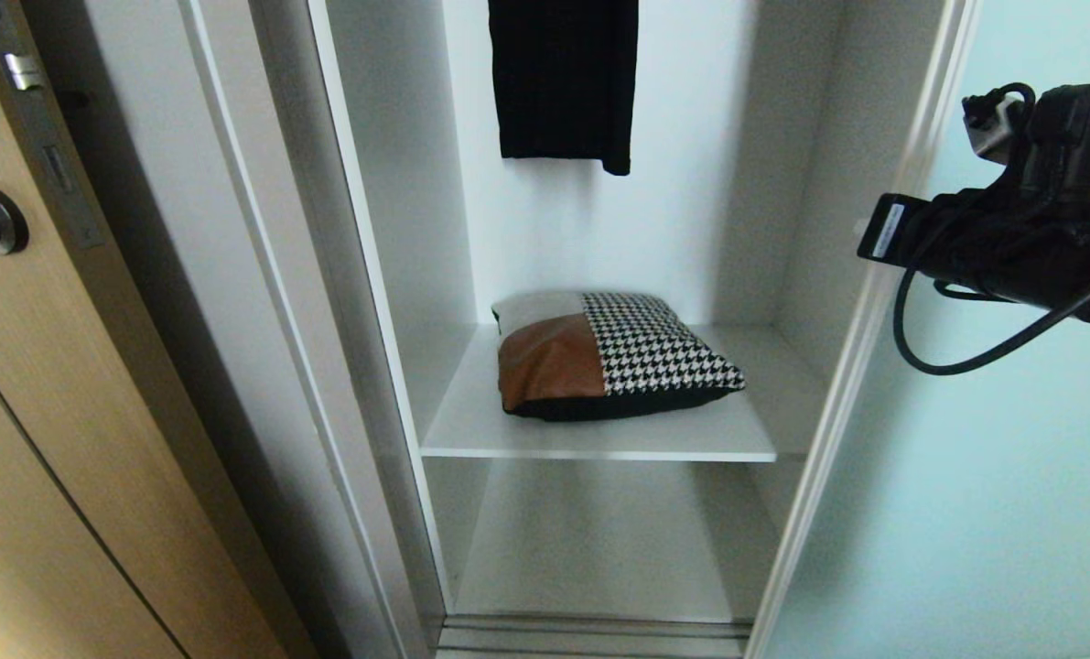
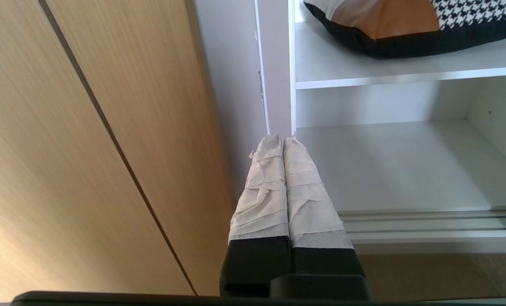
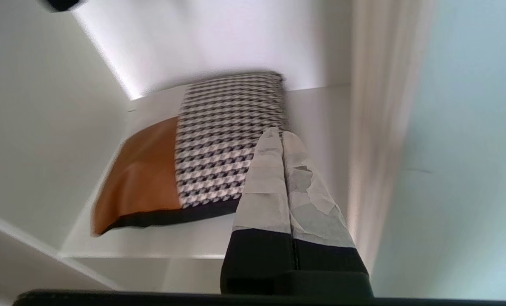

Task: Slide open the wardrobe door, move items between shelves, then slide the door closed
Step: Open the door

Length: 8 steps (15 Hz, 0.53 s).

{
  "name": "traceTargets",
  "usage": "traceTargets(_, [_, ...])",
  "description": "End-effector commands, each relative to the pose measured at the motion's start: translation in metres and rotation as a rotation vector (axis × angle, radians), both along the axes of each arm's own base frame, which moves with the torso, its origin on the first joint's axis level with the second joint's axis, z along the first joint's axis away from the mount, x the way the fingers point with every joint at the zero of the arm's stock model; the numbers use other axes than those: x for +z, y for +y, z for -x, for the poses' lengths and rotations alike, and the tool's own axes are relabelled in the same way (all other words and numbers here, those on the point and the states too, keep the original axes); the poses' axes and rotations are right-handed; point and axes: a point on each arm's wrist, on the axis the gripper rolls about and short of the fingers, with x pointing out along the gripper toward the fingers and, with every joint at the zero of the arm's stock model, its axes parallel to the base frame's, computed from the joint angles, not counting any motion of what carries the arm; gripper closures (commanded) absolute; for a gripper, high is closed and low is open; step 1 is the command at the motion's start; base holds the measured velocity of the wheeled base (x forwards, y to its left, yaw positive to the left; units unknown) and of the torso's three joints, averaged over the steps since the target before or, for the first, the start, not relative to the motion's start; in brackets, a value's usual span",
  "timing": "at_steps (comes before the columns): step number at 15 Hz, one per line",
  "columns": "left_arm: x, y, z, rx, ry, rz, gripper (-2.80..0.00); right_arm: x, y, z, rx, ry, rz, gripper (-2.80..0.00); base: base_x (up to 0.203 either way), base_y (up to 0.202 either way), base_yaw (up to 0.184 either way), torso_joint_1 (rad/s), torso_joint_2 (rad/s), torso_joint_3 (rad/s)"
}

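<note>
The right tool (image 3: pixel 281 137), fingers pressed together and empty, points into the opened wardrobe toward the cushion (image 1: pixel 604 355), apparently to approach it. The cushion lies flat on the upper shelf (image 1: pixel 599 437); the sliding wardrobe door (image 1: pixel 984 476) stands aside, right. The left tool (image 2: pixel 282 140), likewise closed, hangs low, idle.

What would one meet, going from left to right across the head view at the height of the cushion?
Light-brown wooden door → white wardrobe frame → cushion on the upper shelf → silvery door frame → aqua sliding wardrobe door.
</note>
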Motion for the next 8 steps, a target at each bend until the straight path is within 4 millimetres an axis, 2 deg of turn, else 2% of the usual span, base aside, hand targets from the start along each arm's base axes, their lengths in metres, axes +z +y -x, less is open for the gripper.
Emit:
traceTargets(1, [0.0, 0.0, 0.0, 0.0, 0.001, 0.0, 0.0, -0.006, 0.0, -0.009, -0.014, 0.016, 0.002, 0.0, 0.0, 0.0, 0.0, 0.0, 0.0, 0.0])
traceTargets(8, [0.0, 0.0, 0.0, 0.0, 0.002, -0.001, 0.0, -0.01, -0.019, -0.018, -0.072, 0.029, -0.027, 0.0, 0.0, 0.0, 0.0, 0.0, 0.0, 0.0])
